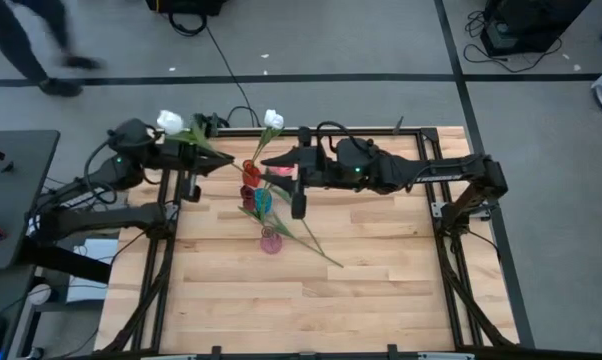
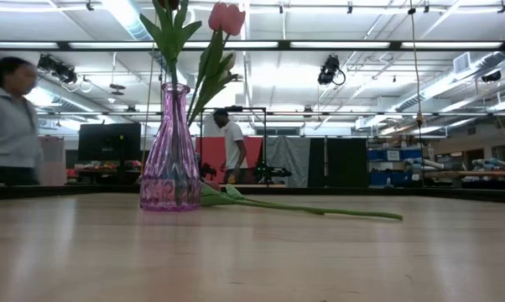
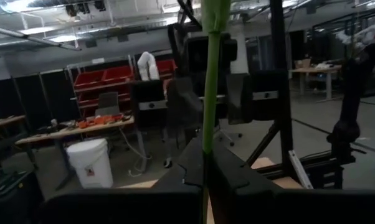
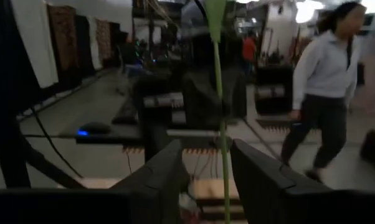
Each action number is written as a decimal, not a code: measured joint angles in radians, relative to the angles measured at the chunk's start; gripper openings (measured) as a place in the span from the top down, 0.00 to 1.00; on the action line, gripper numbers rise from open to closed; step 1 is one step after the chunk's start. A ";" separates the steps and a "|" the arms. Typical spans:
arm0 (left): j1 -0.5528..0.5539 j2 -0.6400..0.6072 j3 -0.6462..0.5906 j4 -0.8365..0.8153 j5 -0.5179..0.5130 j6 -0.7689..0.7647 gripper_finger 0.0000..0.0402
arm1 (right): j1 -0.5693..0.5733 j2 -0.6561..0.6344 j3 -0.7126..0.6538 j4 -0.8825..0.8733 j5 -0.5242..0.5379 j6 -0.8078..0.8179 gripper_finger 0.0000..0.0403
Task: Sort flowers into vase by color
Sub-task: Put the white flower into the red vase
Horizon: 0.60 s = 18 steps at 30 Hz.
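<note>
My left gripper (image 1: pixel 194 152) is raised over the table's far-left corner, shut on a white tulip (image 1: pixel 169 122); its stem (image 3: pixel 209 93) runs upright past the fingers. My right gripper (image 1: pixel 279 160) is open at the far middle, around the stem (image 4: pixel 221 124) of the same white tulip. A second white tulip's stem slants down toward the red vase (image 1: pixel 251 172). A blue vase (image 1: pixel 263 200) and a pink vase (image 1: pixel 271 240) stand nearer. The pink vase (image 2: pixel 170 159) holds a pink tulip (image 2: pixel 227 17) and another stem. One flower's stem (image 2: pixel 320 210) lies flat on the table. My left gripper pinches the white tulip's green stem (image 3: pixel 207 146) between its two fingers, which lie across it. The tulip is lifted clear, its head out beyond the fingers. My right gripper's fingers stand on either side of the same stem, close to one finger (image 4: pixel 256 174); whether it touches I cannot tell.
The three vases stand in a tight row at the table's far middle. The lying flower (image 1: pixel 301 235) stretches from the vases toward the near right. Bare wood (image 1: pixel 381 290) covers the near half. People show beyond the table (image 2: pixel 9 117) (image 4: pixel 327 81).
</note>
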 joint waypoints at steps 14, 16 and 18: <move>0.198 0.066 -0.007 -0.017 0.084 -0.003 0.98 | 0.001 -0.195 -0.398 0.202 0.109 0.070 0.63; 0.223 0.084 -0.006 0.006 0.086 -0.002 0.98 | 0.002 -0.234 -0.477 0.285 0.108 0.091 0.63; 0.237 0.102 -0.027 0.052 0.089 -0.010 0.98 | 0.003 -0.259 -0.561 0.351 0.108 0.111 0.63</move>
